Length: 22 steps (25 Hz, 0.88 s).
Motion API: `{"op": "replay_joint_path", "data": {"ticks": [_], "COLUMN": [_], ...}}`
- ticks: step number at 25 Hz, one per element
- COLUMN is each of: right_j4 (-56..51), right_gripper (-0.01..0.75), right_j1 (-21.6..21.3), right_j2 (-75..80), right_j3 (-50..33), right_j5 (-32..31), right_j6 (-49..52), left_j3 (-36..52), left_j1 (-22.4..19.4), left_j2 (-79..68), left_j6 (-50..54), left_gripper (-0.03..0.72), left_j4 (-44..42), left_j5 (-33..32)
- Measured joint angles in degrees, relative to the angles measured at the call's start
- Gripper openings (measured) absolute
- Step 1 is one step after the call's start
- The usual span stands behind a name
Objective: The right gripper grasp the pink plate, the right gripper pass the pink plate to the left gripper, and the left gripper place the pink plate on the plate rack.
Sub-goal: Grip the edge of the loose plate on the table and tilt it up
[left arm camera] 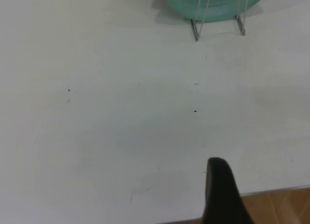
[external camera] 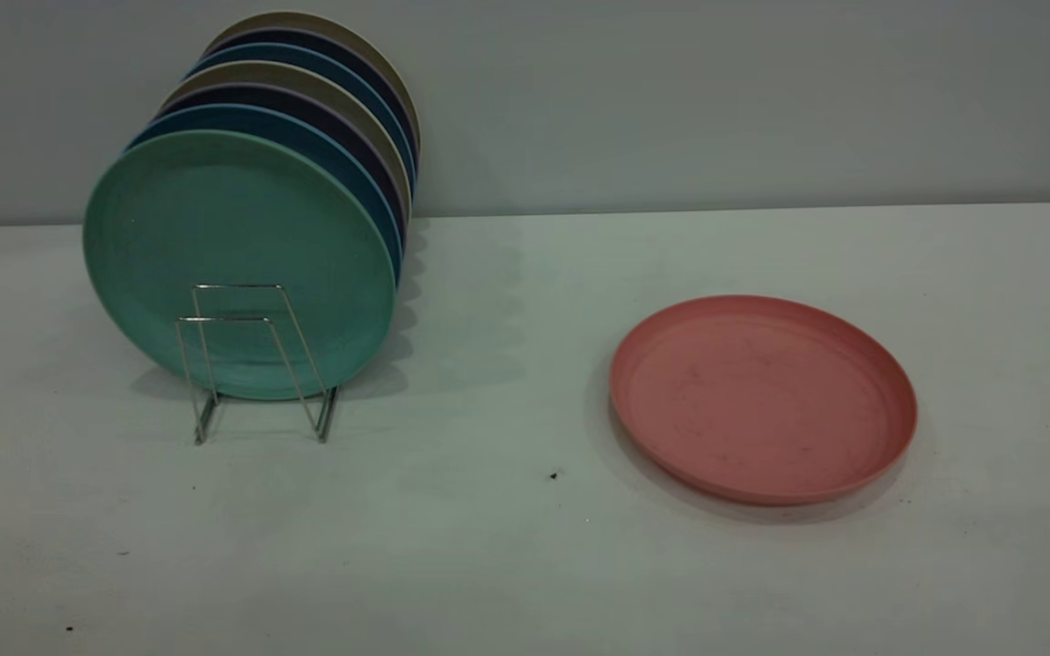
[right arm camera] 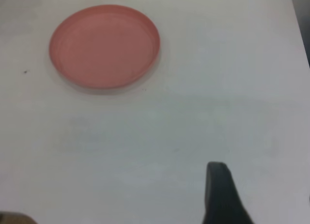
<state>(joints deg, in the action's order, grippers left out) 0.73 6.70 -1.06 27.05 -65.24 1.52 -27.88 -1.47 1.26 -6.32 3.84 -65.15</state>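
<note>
The pink plate [external camera: 762, 397] lies flat and right way up on the white table [external camera: 507, 547], toward its right side, well apart from the plate rack [external camera: 256, 364] standing near the far left. The rack holds a row of upright plates with a teal-green plate [external camera: 233, 237] foremost (blue and beige ones stand behind it). Of the left gripper [left arm camera: 223, 195] and the right gripper [right arm camera: 220, 195] only one dark fingertip each shows, over bare tabletop, and I cannot tell how the left jaws stand, but the right stand part open; neither touches anything.

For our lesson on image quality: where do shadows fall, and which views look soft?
Exterior view: the pink plate casts a thin shadow along its near rim; the plate rack shadows the table towards the right. Both wrist views: soft; the end effector fingers blur.
</note>
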Motion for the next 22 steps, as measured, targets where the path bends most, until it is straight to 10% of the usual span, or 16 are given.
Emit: {"op": "replay_joint_path", "data": {"ticks": [10,22], "right_j4": [-0.12,-6.44], "right_gripper": [0.438,0.536], "right_j1": [0.00,0.00], "right_j2": [0.11,35.49], "right_j3": [0.47,9.32], "right_j5": [0.24,14.29], "right_j6": [0.25,-3.57], "left_j3": [-1.02,-18.15], "left_j1": [0.00,0.00], "left_j2": [-3.70,-44.50], "left_j6": [1.72,-1.83], "left_gripper": [0.494,0.582], "left_j4": [-1.15,-0.61], "left_j5": [0.34,12.55]}}
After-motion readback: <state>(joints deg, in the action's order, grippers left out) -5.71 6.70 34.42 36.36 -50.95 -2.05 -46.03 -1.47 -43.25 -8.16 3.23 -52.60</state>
